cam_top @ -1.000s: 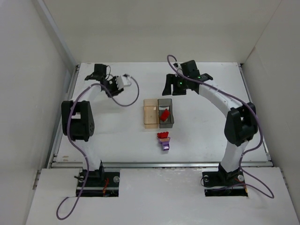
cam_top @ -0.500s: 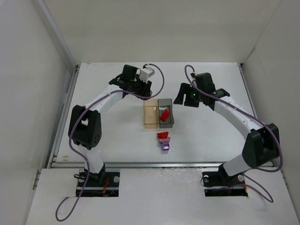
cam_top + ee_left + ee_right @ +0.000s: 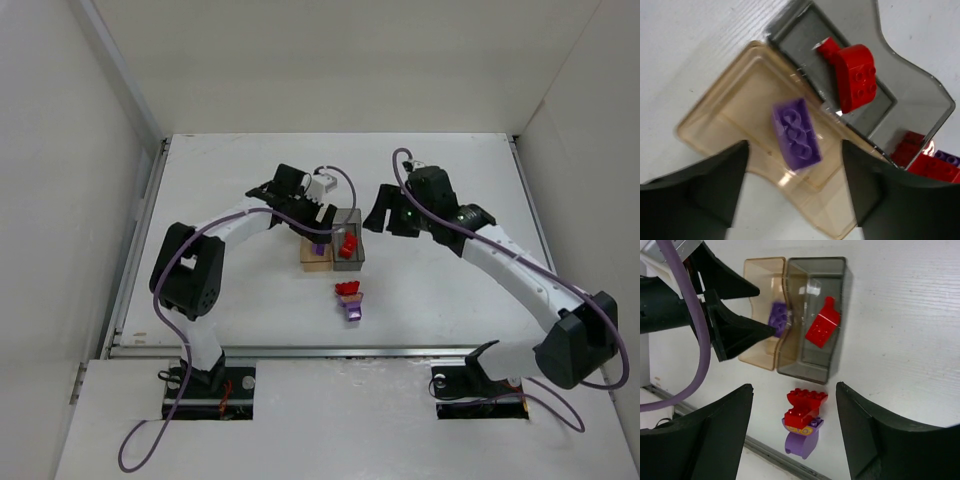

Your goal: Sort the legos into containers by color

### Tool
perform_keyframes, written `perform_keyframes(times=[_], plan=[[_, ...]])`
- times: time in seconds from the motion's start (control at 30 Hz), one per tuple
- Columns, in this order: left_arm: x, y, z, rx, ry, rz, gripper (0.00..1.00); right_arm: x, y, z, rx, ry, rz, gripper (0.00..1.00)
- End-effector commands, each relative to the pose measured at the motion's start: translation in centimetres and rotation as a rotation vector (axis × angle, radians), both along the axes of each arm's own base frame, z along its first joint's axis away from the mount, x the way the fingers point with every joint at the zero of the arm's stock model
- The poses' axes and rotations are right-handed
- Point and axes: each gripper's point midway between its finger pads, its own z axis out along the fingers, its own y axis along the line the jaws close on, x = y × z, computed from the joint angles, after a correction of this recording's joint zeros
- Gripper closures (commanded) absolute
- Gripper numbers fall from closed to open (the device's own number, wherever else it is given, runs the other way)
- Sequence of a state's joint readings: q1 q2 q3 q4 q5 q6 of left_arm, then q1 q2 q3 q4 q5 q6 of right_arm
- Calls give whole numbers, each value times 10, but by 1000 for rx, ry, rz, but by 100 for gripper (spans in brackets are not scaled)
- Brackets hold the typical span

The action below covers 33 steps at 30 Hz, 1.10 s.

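Observation:
The tan bin (image 3: pixel 316 259) and the dark grey bin (image 3: pixel 350 262) stand side by side at mid-table. My left gripper (image 3: pixel 322 228) hovers over the tan bin (image 3: pixel 725 112), open, its fingers (image 3: pixel 695 185) wide apart. A purple brick (image 3: pixel 796 134) lies between them over the bin floor, touching neither finger. A red brick (image 3: pixel 856 76) lies in the grey bin (image 3: pixel 920 100). On the table in front of the bins sits a clump of red bricks (image 3: pixel 807 402) on a purple piece (image 3: pixel 802 441). My right gripper (image 3: pixel 794 390) is open high above the table, just right of the grey bin, and holds nothing.
The table's front rail (image 3: pixel 340 350) runs just in front of the clump. White walls enclose the table on the left, back and right. The left arm's cable (image 3: pixel 682 315) and fingers (image 3: pixel 735 330) cross the left part of the right wrist view.
The left arm swung from the back left to over the tan bin and opened, leaving the purple brick free. The right arm shifted right and toward the front.

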<state>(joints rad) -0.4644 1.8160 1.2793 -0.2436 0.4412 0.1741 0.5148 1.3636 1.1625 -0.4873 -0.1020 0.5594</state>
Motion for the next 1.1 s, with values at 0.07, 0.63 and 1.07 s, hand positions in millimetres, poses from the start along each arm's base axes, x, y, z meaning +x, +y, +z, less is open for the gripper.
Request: perform_keyframes(times=[0.07,0.63,1.07], plan=[[-1,-11,46,-72,-127,-36,19,-13,-6,5,-5,-17,-77,26],[-20,27,181,-191,-401,187,0,-76,33,-62,-183,101,117,28],[-38,123,151,-191,-361,638,0,-76,82,-104,-277,186,247,30]])
